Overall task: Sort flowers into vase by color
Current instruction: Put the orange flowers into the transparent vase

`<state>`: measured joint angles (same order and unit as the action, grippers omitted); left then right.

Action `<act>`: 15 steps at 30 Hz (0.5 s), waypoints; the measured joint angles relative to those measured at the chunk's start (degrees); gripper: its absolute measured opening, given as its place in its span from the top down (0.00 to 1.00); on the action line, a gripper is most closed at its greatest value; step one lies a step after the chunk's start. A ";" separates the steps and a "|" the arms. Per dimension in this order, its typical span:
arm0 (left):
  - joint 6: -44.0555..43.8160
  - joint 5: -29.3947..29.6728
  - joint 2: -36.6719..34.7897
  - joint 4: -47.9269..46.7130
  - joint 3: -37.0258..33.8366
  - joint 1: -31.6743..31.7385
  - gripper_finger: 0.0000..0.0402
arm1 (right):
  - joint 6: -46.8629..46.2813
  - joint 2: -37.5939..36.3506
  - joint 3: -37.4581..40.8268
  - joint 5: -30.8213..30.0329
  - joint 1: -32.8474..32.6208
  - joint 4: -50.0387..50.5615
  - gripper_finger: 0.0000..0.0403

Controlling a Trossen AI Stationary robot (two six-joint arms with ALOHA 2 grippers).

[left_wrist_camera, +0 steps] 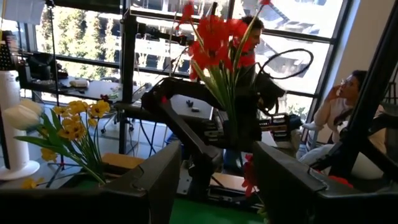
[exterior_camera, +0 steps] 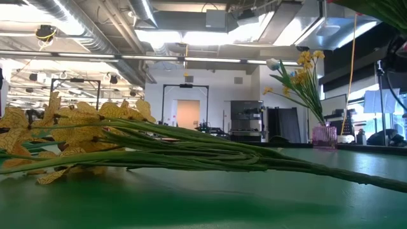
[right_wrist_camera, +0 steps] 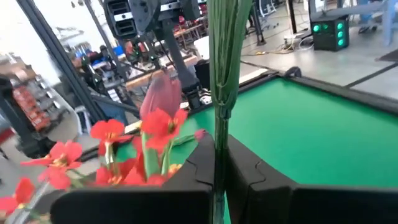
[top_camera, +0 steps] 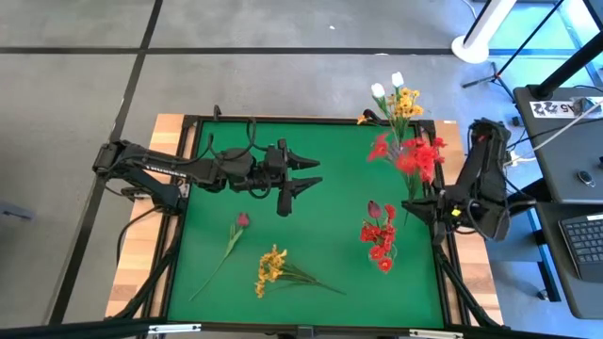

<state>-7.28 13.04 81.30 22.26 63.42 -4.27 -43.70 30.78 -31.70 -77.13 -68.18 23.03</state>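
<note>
My right gripper (top_camera: pixel 412 202) stands near the table's right edge, shut on a bunch of red flowers (top_camera: pixel 415 155) whose heads rise above it (left_wrist_camera: pixel 214 37). My left gripper (top_camera: pixel 303 175) hovers open over the middle of the green mat, touching nothing. A pink glass vase (exterior_camera: pixel 324 135) at the far right corner holds yellow sprays and white tulips (top_camera: pixel 398 97). More red flowers with a dark pink bud (top_camera: pixel 379 235) stand near my right gripper. A single pink bud flower (top_camera: pixel 236 237) and a yellow spray (top_camera: pixel 271 268) lie flat on the mat. My right gripper pinches the bundle of green stems (right_wrist_camera: pixel 221 106) between its two fingers, which come level from the table's right side and lie across the stems. The bunch stands roughly upright with the red heads (top_camera: pixel 419 151) above the fingers. Its lower end sticks out below the fingers.
The green mat (top_camera: pixel 330 151) sits in a black frame on a wooden table. A person (left_wrist_camera: pixel 348 106) sits beyond the table's right side. A desk with a keyboard (top_camera: pixel 584 235) stands to the right. Bare mat lies between the two arms and toward the far edge.
</note>
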 joint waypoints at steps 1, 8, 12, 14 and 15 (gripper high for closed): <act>-0.04 0.00 0.00 -0.03 0.00 0.00 0.51 | -1.87 0.30 0.72 -0.56 -0.80 -0.45 0.98; -0.08 0.02 0.00 -0.48 0.00 0.00 0.51 | -11.54 3.47 5.82 -2.21 -4.35 -5.68 0.97; -0.08 0.02 0.00 -0.59 0.00 0.00 0.51 | -12.04 6.64 7.31 -2.70 -4.24 -11.22 0.97; -0.08 0.13 0.00 -0.63 0.00 0.00 0.51 | -12.03 8.04 7.60 -2.89 -4.23 -13.07 0.97; -0.08 0.31 0.00 -0.68 0.00 0.00 0.51 | -12.03 8.81 7.69 -2.91 -4.23 -13.88 0.97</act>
<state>-7.35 13.35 81.30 21.58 63.42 -4.27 -55.72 39.59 -24.00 -80.05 -72.40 9.15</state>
